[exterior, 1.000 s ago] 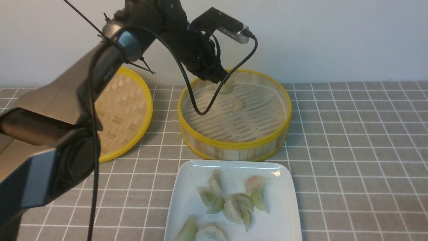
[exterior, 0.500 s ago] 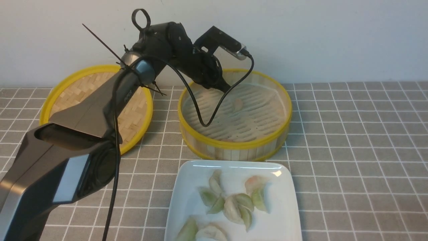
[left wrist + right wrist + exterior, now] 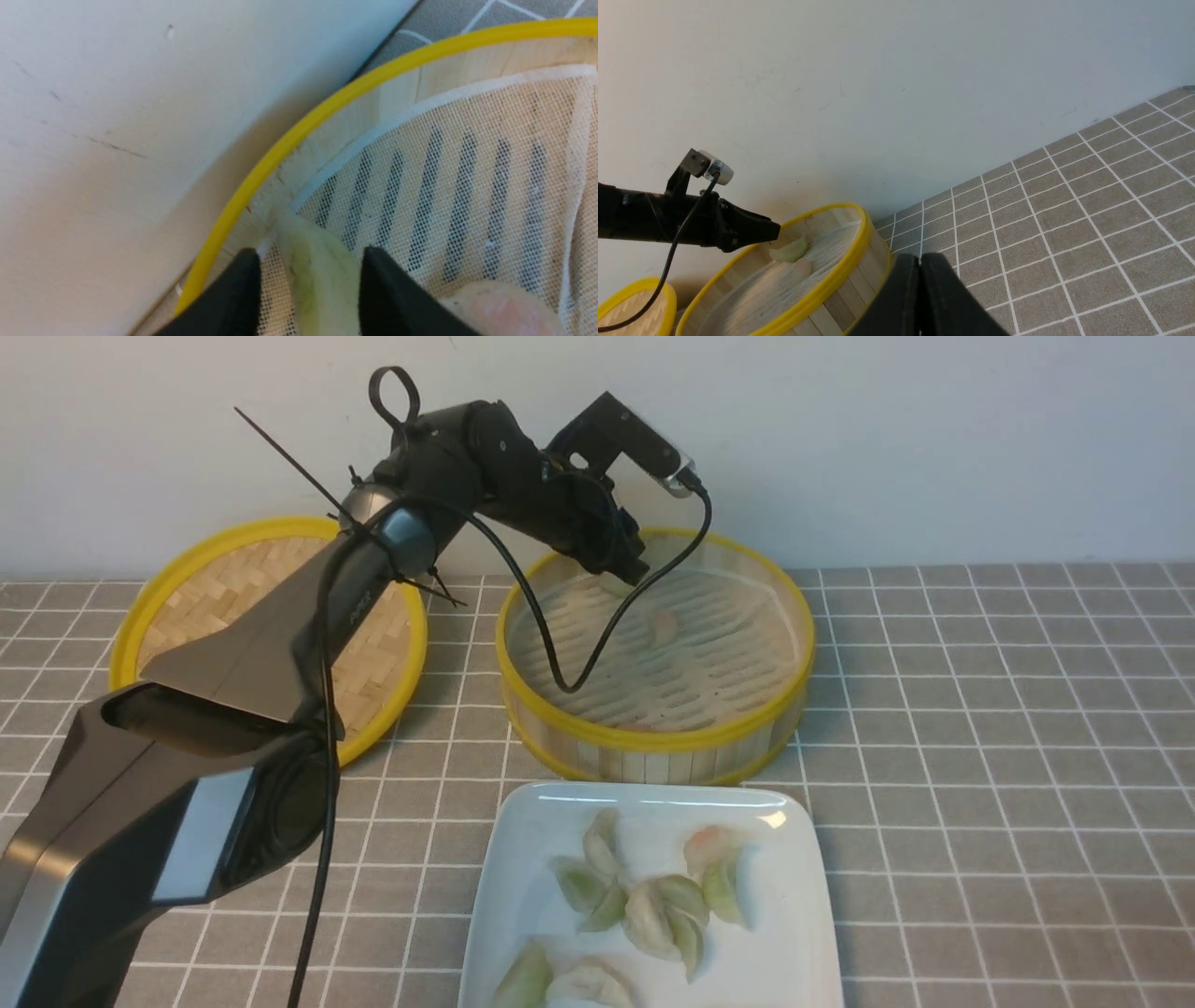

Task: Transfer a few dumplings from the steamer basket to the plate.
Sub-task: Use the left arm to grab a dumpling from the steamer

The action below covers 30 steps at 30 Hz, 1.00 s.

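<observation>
Front view: several dumplings [image 3: 653, 905] lie on the plate [image 3: 523, 821], well in front of the left gripper [image 3: 309, 254], whose jaws stand spread astride a greenish dumpling [image 3: 315, 284] in the steamer basket [image 3: 653, 742], perhaps touching it; a pinkish dumpling [image 3: 663, 627] remains just beside. Right gripper [image 3: 920, 268] is pressed together.

Plate [image 3: 803, 915]: glossy white, rounded-rectangular, with a shallow raised rim. It lies flat on the desk [image 3: 980, 709], nearest the front camera, and its near edge is cut off by the frame.
Steamer basket [image 3: 653, 739]: round bamboo with upright slat walls, yellow top and bottom rims and a slatted floor. It stands upright and uncovered just beyond the Plate.
Greenish dumpling [image 3: 317, 280]: pale and pleated, lying inside the Steamer basket against its far wall.
Pinkish dumpling [image 3: 663, 627]: on the basket floor just beside the Greenish dumpling, nearer the centre.
Plated dumplings [image 3: 649, 910]: cream, green and pink-tinted crescents clustered and touching at mid-plate, with more at the near-left edge, partly cut off.
</observation>
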Motion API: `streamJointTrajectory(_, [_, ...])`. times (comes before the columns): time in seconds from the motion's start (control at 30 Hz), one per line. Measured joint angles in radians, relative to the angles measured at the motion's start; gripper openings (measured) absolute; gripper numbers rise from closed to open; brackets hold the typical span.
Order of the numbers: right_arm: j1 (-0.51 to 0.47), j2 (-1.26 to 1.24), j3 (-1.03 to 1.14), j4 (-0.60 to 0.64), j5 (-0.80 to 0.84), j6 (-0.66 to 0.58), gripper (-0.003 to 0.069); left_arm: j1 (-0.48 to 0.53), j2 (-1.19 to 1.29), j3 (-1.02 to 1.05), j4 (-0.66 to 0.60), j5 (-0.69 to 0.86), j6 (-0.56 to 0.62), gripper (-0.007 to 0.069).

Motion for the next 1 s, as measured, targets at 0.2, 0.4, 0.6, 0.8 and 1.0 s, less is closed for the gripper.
streamJointTrajectory(0.2, [0.0,0.0,0.0,0.0,0.001,0.0,-0.0015,0.0,0.029,0.0,-0.009,0.0,0.033,0.0385])
streamJointTrajectory(0.4, [0.0,0.0,0.0,0.0,0.001,0.0,-0.0015,0.0,0.052,-0.001,-0.021,0.001,0.045,0.0395])
streamJointTrajectory(0.6, [0.0,0.0,0.0,0.0,0.001,0.0,-0.0015,0.0,0.069,-0.001,-0.025,0.0,0.068,0.038])
streamJointTrajectory(0.8, [0.0,0.0,0.0,0.001,0.001,0.0,-0.0015,0.0,0.074,-0.006,-0.038,0.001,0.076,0.0176])
streamJointTrajectory(1.0, [0.0,0.0,0.0,0.001,0.001,0.009,-0.0015,0.001,0.057,-0.006,-0.027,0.034,0.035,0.0185])
